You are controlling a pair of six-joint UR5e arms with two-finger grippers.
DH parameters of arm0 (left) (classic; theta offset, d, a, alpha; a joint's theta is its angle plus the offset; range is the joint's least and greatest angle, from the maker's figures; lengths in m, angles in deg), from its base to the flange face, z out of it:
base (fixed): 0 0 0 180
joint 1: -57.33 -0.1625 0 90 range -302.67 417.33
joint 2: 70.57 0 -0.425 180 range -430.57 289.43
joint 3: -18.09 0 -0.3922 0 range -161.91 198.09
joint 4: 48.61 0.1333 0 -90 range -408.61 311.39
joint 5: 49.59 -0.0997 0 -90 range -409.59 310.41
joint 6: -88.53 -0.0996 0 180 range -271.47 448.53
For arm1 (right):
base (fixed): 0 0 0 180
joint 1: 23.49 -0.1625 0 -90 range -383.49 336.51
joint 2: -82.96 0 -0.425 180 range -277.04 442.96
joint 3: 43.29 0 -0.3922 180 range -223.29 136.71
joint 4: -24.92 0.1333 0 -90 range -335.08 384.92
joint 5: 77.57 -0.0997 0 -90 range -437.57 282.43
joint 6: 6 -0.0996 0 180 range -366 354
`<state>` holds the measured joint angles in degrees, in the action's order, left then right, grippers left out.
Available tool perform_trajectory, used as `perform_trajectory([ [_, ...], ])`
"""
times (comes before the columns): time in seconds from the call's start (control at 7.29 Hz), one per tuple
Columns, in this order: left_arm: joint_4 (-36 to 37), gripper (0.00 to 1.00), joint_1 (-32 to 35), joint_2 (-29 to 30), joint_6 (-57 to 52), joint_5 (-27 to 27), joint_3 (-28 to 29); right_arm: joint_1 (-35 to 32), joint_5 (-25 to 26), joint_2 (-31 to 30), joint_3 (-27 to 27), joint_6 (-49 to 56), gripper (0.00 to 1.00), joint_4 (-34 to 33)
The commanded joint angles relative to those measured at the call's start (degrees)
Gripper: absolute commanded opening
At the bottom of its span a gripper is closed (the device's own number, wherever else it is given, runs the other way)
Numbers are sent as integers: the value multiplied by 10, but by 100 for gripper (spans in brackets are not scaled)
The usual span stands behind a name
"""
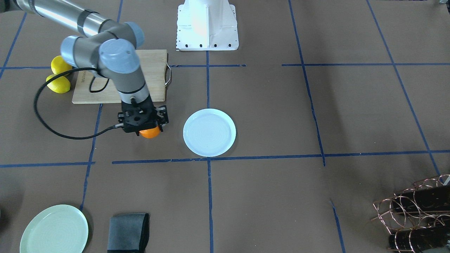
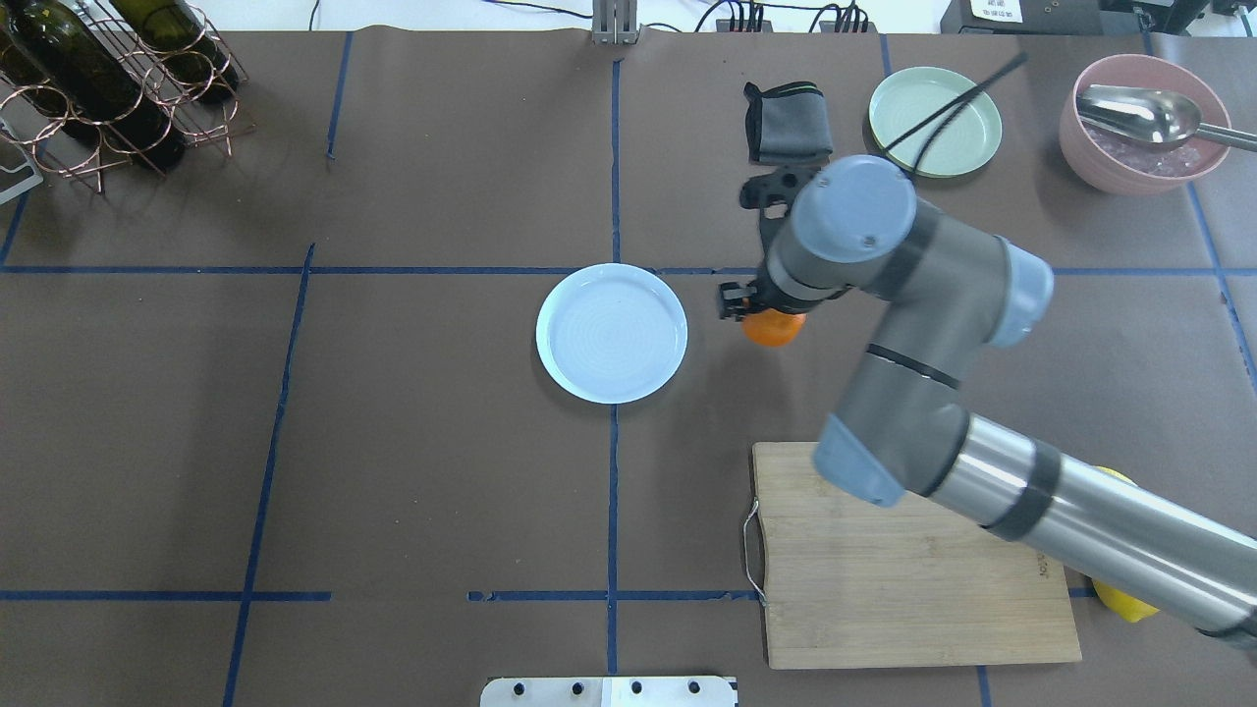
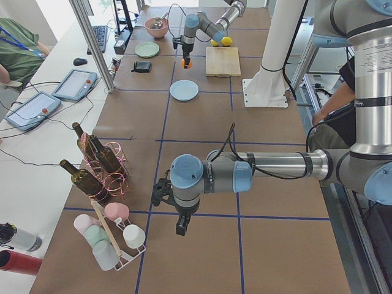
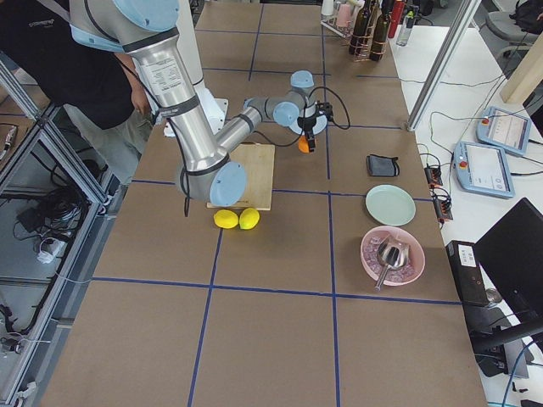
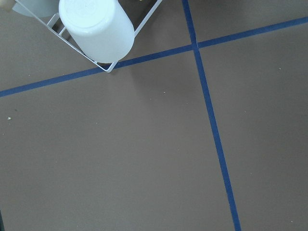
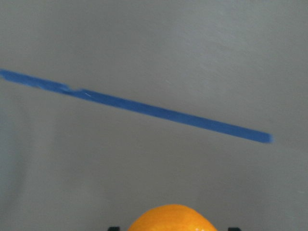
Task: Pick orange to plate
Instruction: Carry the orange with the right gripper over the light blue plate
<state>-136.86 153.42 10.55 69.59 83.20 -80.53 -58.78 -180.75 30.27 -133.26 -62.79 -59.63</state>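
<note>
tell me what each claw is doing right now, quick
left claw: cannot be told; only the left side view shows it
right claw: closed, holding the orange, beside the plate

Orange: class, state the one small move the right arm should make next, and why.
Probably carry the orange sideways, to the robot's left, until it is over the plate. The right gripper is shut on it, and it is beside the plate, clear of the rim, not above it. Opening here would likely drop it on the table.
</note>
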Motion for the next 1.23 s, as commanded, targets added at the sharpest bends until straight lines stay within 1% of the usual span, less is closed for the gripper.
perform_trajectory([
  [0.0, 0, 100, 1, -1, -1, -1, 1, 35, 39, 173, 152, -76, 45, -36],
  [0.14, 0, 100, 1, -2, -1, -1, 1, 49, 60, 192, 180, -88, 48, -35],
  [0.41, 0, 100, 1, -3, -1, 0, 1, 74, 90, 189, 193, -96, 57, -38],
  [0.55, 0, 100, 1, -3, -1, 0, 1, 79, 96, 189, 197, -96, 67, -37],
  [0.82, 0, 100, 1, -3, -2, 0, 0, 84, 96, 188, 198, -107, 93, -36],
  [0.96, 0, 100, 1, -3, -2, -1, 1, 84, 96, 190, 198, -108, 99, -37],
  [1.1, 0, 100, 1, -3, -2, -1, 1, 84, 96, 190, 197, -108, 100, -37],
])
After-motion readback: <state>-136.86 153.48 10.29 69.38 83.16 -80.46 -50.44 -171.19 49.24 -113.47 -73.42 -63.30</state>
